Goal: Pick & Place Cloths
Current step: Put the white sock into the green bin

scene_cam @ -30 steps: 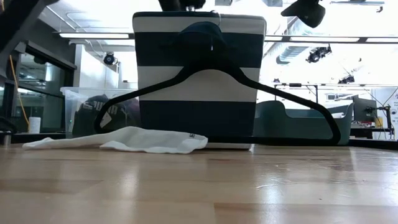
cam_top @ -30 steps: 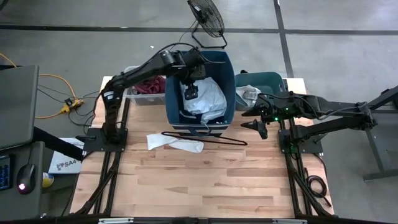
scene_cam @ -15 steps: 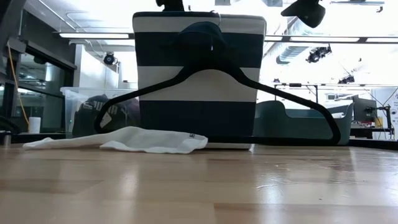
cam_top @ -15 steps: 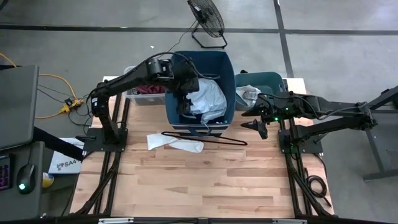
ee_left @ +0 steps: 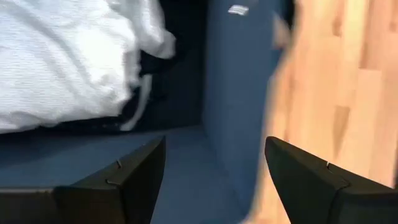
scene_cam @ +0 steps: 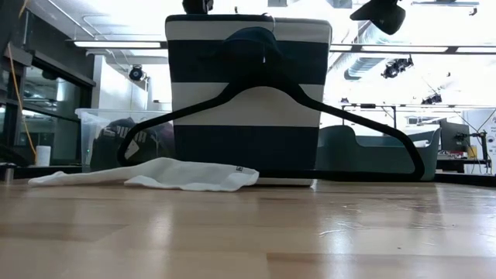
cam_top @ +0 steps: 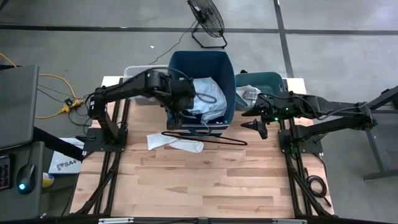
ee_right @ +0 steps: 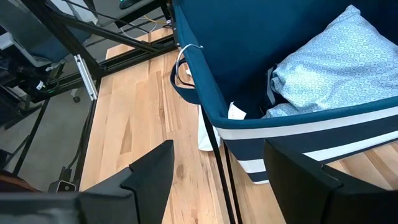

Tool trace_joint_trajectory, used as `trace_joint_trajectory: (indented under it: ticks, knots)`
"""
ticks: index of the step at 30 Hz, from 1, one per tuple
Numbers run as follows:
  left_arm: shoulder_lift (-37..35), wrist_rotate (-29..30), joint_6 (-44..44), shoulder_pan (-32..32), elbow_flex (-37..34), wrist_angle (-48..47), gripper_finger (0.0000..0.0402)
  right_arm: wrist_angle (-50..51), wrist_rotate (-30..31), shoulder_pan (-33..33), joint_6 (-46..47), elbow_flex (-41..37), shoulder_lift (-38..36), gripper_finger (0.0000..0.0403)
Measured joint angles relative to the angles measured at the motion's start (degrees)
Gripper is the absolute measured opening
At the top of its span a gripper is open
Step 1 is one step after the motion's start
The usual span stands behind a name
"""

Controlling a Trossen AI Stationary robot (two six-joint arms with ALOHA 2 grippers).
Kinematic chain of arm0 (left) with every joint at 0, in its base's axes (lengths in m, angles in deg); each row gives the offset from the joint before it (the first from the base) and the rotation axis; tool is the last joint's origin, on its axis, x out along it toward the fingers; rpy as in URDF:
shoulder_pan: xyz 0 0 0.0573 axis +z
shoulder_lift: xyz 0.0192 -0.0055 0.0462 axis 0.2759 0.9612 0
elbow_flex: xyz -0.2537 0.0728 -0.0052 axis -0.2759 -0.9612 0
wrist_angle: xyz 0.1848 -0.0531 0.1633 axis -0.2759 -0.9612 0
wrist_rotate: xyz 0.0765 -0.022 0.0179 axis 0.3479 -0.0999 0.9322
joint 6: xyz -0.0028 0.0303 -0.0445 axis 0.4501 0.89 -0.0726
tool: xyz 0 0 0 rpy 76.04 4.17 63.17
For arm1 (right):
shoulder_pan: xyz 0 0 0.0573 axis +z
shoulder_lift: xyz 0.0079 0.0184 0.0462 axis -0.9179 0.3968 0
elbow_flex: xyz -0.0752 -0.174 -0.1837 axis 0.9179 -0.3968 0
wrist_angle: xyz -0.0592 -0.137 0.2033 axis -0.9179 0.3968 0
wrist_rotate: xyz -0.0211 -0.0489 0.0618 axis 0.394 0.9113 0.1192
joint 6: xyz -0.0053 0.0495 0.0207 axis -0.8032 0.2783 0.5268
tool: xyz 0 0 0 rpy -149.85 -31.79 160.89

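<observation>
A navy bin with white stripes [cam_top: 202, 87] holds a pale blue-grey cloth [cam_top: 210, 94], which also shows in the right wrist view [ee_right: 329, 68]. A white cloth [cam_top: 174, 142] lies flat on the table in front of the bin. My left gripper [cam_top: 180, 107] hangs open and empty over the bin's near-left part. In its wrist view [ee_left: 214, 149] it looks at the bin's inner wall and the pale cloth [ee_left: 62, 62]. My right gripper [cam_top: 256, 122] waits open to the right of the bin, seen also in its wrist view [ee_right: 217, 155].
A thin black hanger [cam_top: 205, 138] leans against the bin's near wall, its hook [ee_right: 186, 62] over the rim. A clear tub [scene_cam: 124, 139] with dark garments stands far left. A teal bin [cam_top: 264, 81] holding a white cloth [cam_top: 247, 93] stands far right. Bare wood lies near.
My left gripper has drawn back from above the bin's middle toward the table's near left, ending over the bin's near-left part. The pale cloth in the bin now has its left part hidden behind the gripper. The right arm, the hanger and the white cloth have kept still.
</observation>
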Motion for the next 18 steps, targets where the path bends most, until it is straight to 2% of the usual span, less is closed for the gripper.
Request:
trace_joint_trajectory:
  ticks: [4,11,14,18]
  knots:
    - [-0.15,0.47,-3.21,-3.65,-0.02,-1.25,0.0268,0.00,0.00,0.00,0.00,0.00,0.00,0.0237]
    - [-2.42,4.84,-9.78,-8.59,-0.95,-0.76,0.0268,0.02,0.00,0.02,0.01,0.00,0.02,0.0237]
    - [-5.25,7.16,-12.66,-10.04,-4.74,-0.90,0.0268,0.00,0.00,0.00,0.00,0.00,0.02,0.0237]
    - [-10.81,10.34,-17.84,-10.98,-13.79,0.04,0.0268,0.00,0.00,-0.01,0.02,0.00,0.01,0.0237]
